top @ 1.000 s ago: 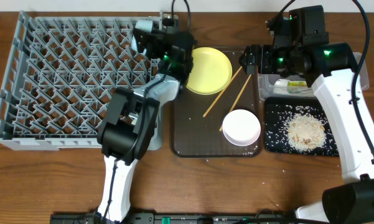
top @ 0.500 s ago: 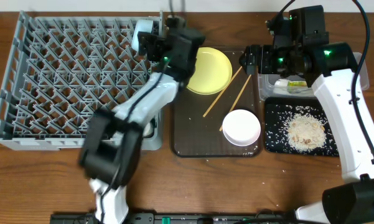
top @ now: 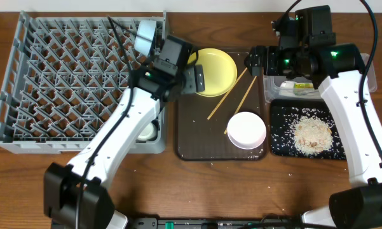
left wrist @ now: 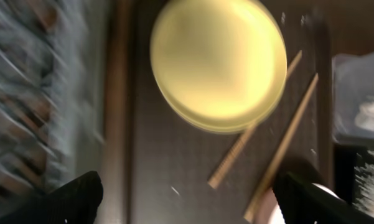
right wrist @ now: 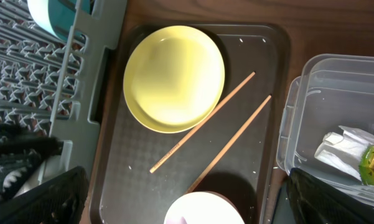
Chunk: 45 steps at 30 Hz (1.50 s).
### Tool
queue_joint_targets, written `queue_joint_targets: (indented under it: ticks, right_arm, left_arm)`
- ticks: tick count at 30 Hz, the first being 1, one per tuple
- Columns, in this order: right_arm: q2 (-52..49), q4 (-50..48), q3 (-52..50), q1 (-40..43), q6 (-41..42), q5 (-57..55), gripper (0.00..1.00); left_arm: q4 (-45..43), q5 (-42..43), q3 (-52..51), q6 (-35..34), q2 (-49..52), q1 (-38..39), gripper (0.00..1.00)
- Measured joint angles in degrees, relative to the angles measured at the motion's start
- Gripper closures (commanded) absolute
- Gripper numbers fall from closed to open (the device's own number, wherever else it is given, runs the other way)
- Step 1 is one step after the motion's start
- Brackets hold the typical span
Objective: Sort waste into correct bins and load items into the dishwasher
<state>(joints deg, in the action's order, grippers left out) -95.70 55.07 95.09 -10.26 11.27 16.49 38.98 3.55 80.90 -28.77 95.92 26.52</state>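
The brown serving tray (top: 191, 137) sits mid-desk; the yellow plate (top: 215, 71) lies at its far left corner, the chopsticks (top: 232, 95) slant across its middle, and the white bowl (top: 246, 130) rests at its near right. The left tool (left wrist: 188, 191) hovers over the tray's left side, fingers wide apart, empty; the right tool (right wrist: 187, 179) hangs above its far right corner, likewise parted. The dish rack (top: 51, 76) stands left of the tray.
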Motion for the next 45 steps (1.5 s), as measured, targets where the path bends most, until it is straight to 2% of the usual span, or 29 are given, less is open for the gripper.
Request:
queue_joint_targets:
  ticks: [3, 10, 25, 29, 34, 39, 45]
  right_arm:
    - [0.0, 0.02, 0.0, 0.0, 0.0, -0.02, 0.01]
    - [0.0, 0.0, 0.0, 0.0, 0.0, -0.02, 0.01]
    - [0.39, 4.24, 0.0, 0.59, -0.02, 0.83, 0.01]
    - [3.85, 3.21, 0.02, 3.61, -0.04, 1.2, 0.01]
    - [13.99, 1.25, 0.92, 11.3, -0.02, 0.37, 0.01]
    - [23.58, 1.7, 2.32, 17.53, -0.02, -1.01, 0.01]
    - [26.6, 3.82, 2.54, 18.36, -0.02, -1.14, 0.01]
  left_arm:
    - [0.04, 4.0, -1.88, -4.52, 1.66, 0.87, 0.15]
    - [-0.37, 8.46, -2.62, -9.25, 3.21, 4.46, 0.14]
    - [-1.55, 4.85, -2.67, -13.25, 4.04, 11.67, 0.13]
    - [-1.7, 4.39, -2.67, -13.22, 6.29, 13.38, 0.14]
    - [-3.08, 3.96, -2.69, -12.96, 9.05, 15.1, 0.14]
    - [-3.89, 3.76, -2.69, -11.87, 11.08, 17.16, 0.18]
    - [-4.5, 4.09, -2.69, -11.17, 14.97, 18.12, 0.41]
